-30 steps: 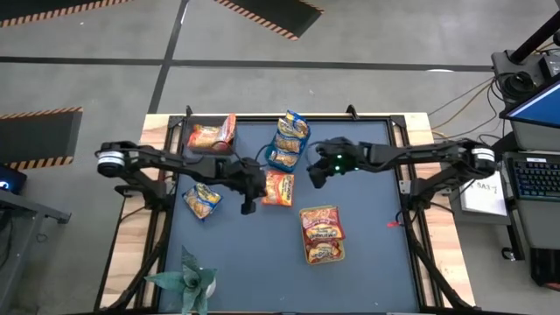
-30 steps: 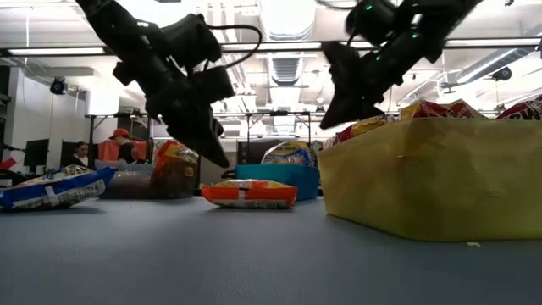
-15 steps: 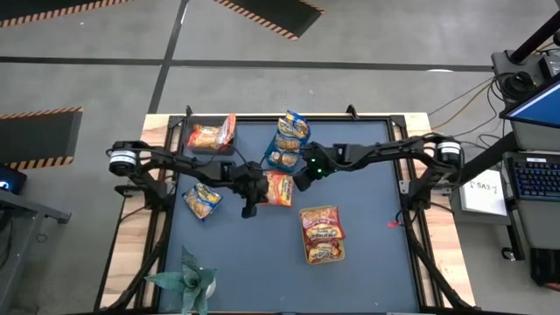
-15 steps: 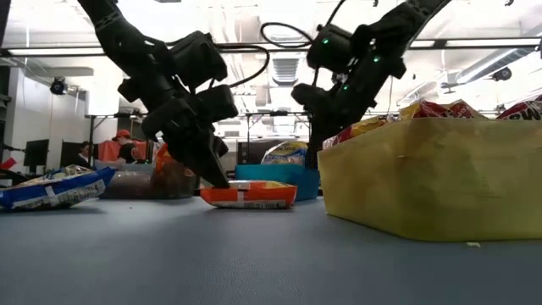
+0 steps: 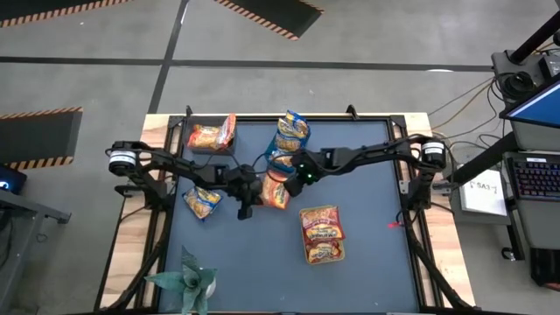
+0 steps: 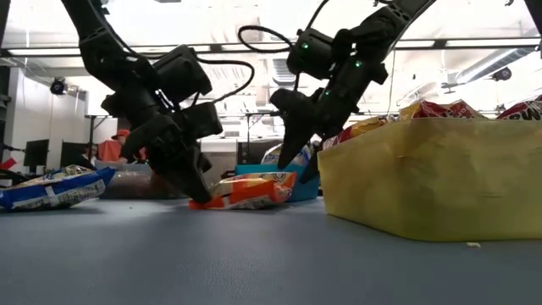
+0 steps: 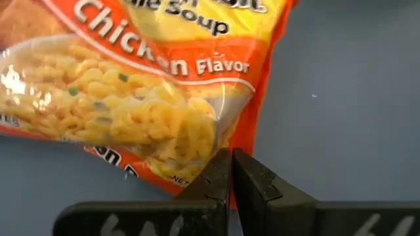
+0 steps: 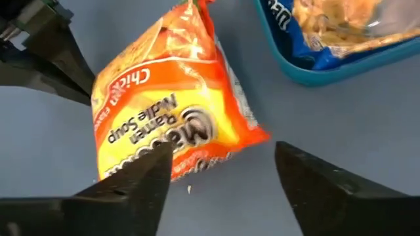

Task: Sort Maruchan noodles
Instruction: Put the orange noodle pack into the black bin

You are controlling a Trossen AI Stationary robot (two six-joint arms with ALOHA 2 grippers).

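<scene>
Lying mid-frame on the mat, the orange noodle packet (image 5: 276, 190) has its left edge held down by the clenched left gripper (image 5: 246, 208); the right gripper (image 5: 292, 180) hangs released over its right edge, beside the blue bin (image 6: 279, 180)

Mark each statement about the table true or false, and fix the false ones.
1. The left end effector is shut, its tip against the edge of the orange crinkly plastic chicken ramen packet. True.
2. The right end effector is shut. False: its fingers stand apart over the orange packet.
3. The blue plastic bin holds blue-and-yellow packets. True.
4. The yellow-green plastic bin holds no packets. False: red packets show above its rim.
</scene>
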